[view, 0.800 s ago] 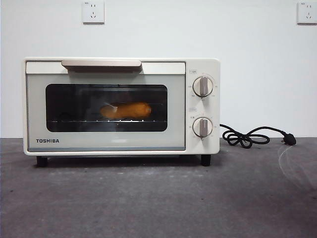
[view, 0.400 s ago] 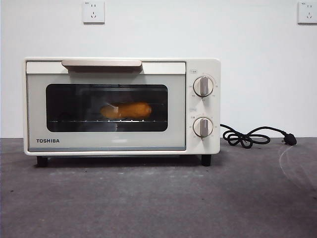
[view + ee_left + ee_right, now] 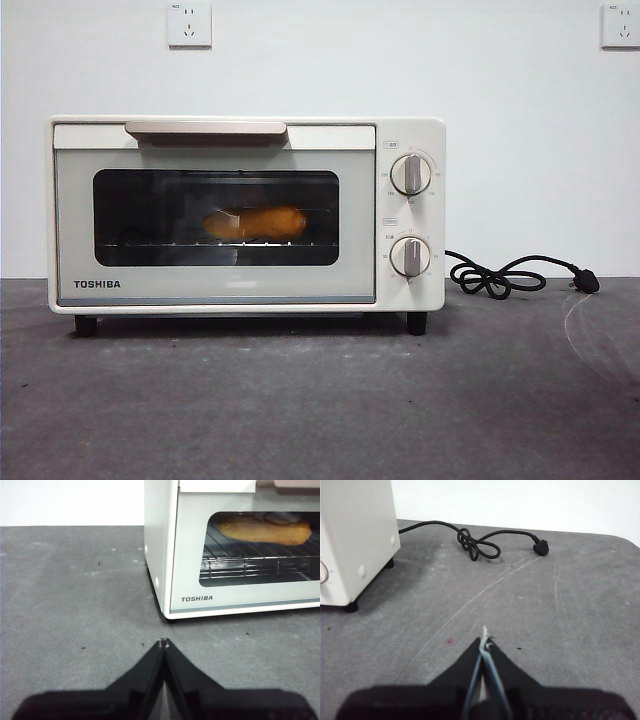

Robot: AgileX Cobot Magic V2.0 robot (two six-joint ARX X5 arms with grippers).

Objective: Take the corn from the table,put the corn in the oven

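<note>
**Corn on the rack, door closed, both arms back**

The left gripper (image 3: 163,642) has its two black jaws pressed together tip to tip, holding nothing, poised above bare table (image 3: 75,605) just off the oven's front corner on the TOSHIBA side. The right gripper (image 3: 485,642) is likewise closed and empty, its jaws meeting at a point; a thin pale sliver shows at the tips, too small to identify. It sits over the table on the knob side of the oven, with faint pale scratch marks (image 3: 485,587) running across the grey surface ahead of it.

The oven (image 3: 245,290) stands on the table with its door shut and the beige bar handle (image 3: 205,128) along the top. Behind the dark glass window (image 3: 140,215) the corn (image 3: 257,222) lies on its side on the wire rack (image 3: 250,562), roughly mid-width. Two round knobs (image 3: 410,174) sit one above the other on the panel beside the door. The black cord (image 3: 495,278) lies looped on the table next to the oven, its plug (image 3: 586,284) at the far end. Two wall sockets (image 3: 189,23) are mounted on the white wall behind.
</note>
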